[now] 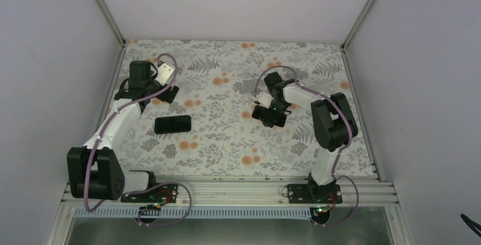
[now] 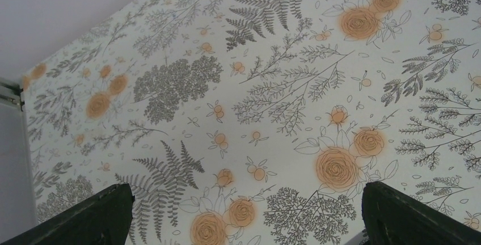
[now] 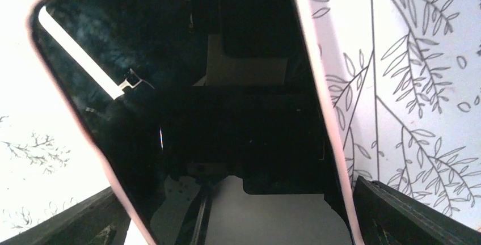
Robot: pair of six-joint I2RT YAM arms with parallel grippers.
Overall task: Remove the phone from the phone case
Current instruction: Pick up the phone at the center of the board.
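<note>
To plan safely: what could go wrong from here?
The right gripper hangs open close over the glossy phone; it could slip on the screen. The pale case rim is thin, so a grip may take phone and case together. The left gripper, open over the table, holds nothing down.

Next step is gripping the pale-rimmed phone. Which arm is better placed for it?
Right. The right gripper is open, with the pale-rimmed phone lying between its fingers. The left gripper, also open, shows only flowered tablecloth in its wrist view, far over on the left.
</note>
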